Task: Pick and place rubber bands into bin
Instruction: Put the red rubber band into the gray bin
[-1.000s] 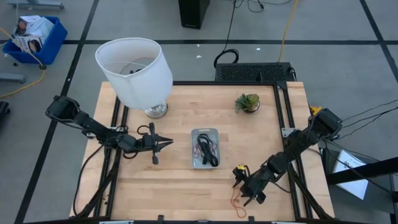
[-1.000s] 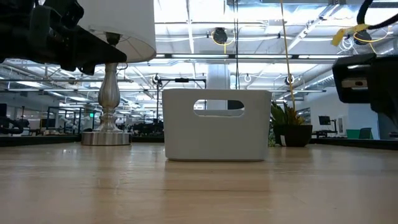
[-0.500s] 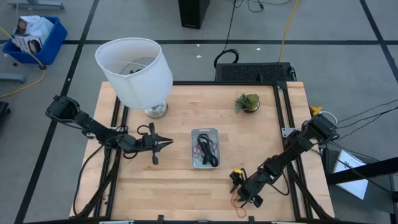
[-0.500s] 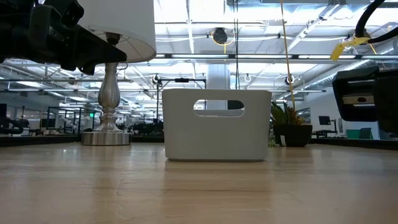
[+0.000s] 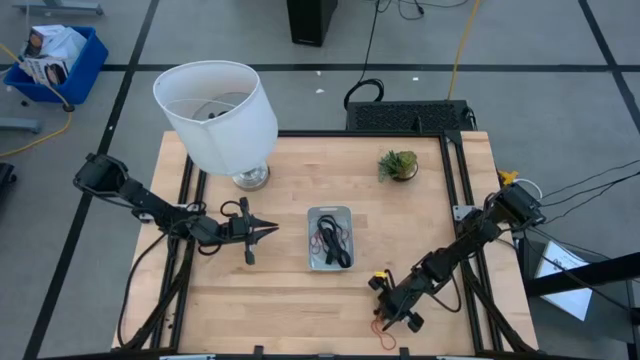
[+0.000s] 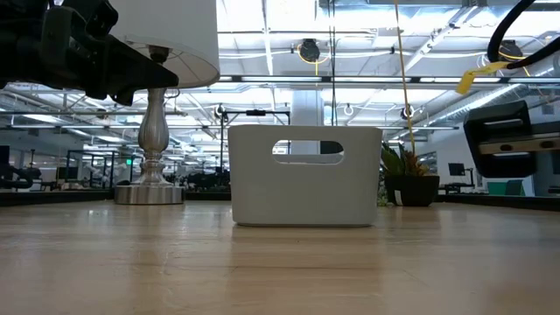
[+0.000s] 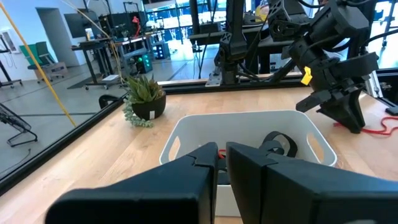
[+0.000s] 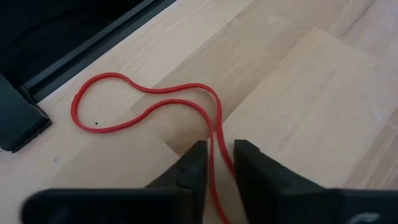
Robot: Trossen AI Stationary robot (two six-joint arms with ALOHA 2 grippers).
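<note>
from above, the right gripper (image 5: pixel 392 316) has slid closer to the thin red rubber band (image 5: pixel 381 333) near the table's front edge. the small silvery tray (image 5: pixel 330 238) (already holding some bands) sits mid-table. the left gripper (image 5: pixel 262 231) waits beside it, nearly shut, holding nothing. in the right wrist view, the fingers (image 8: pixel 194 163) straddle the red band (image 8: pixel 149 106), a narrow gap, not gripping yet. a pinch looks next.

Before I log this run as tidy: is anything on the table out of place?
One red rubber band lies loose on the table near its front edge, outside the bin, which holds other bands. The right gripper is down over it, fingers either side of the strand.
</note>
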